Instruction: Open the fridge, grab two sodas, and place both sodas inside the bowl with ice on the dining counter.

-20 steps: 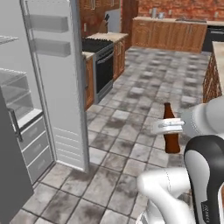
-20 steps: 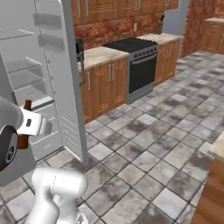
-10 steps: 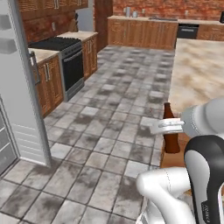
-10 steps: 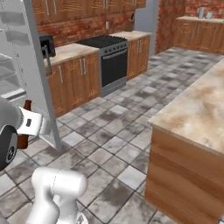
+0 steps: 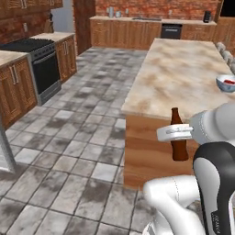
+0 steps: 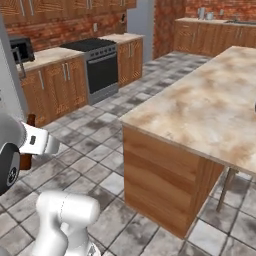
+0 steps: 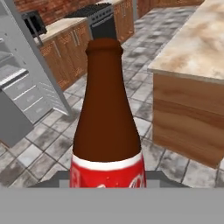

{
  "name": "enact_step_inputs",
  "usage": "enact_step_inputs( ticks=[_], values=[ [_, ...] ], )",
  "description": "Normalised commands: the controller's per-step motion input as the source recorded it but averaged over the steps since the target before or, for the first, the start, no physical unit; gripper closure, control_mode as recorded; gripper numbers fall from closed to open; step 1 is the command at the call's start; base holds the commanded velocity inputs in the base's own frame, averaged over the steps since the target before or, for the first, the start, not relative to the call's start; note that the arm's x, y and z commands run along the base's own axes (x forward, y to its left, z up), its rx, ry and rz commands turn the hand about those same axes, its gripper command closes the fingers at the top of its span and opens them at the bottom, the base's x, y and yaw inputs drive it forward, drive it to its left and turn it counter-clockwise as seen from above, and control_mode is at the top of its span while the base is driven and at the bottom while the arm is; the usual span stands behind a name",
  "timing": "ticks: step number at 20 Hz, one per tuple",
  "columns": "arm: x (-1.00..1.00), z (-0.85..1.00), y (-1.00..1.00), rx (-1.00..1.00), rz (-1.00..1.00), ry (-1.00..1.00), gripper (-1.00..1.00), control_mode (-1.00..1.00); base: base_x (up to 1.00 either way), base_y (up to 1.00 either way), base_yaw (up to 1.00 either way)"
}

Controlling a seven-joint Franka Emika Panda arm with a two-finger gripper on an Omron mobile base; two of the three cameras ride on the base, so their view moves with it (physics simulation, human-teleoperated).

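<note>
My gripper [image 5: 176, 133] is shut on the slim dark-brown cola bottle [image 5: 177, 139], which it holds upright by the middle in front of the near end of the dining counter [image 5: 183, 78]. The hand view looks along the bottle [image 7: 108, 127], with its red label at the bottom. The right base view has a bit of the bottle [image 6: 27, 159] behind the hand. The pale blue bowl [image 5: 226, 83] sits far right on the counter, with something red inside. In the hand view the fridge [image 7: 26, 94] stands open at the left, showing white drawers.
A black stove [image 5: 34, 62] between wooden cabinets lines the left wall, with a microwave [image 6: 17, 50] on the wall counter. More cabinets and a dishwasher [image 5: 170, 31] run along the back wall. Grey tiled floor [image 5: 78, 133] lies between the stove and the counter.
The whole picture has swung away from the open fridge toward the dining counter, so the base has moved. The bottle stays gripped in the same place relative to the arm.
</note>
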Motion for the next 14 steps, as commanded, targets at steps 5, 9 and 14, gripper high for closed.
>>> enact_step_inputs(
  ticks=[5,9,14],
  values=[
    [0.00,0.00,0.00,0.00,0.00,0.00,1.00,1.00,-0.16,-1.00,-0.13],
    [0.00,0.00,0.00,0.00,0.00,0.00,1.00,1.00,0.00,-1.00,-0.09],
    [0.00,0.00,0.00,0.00,0.00,0.00,1.00,1.00,0.14,-1.00,-0.05]
  ],
)
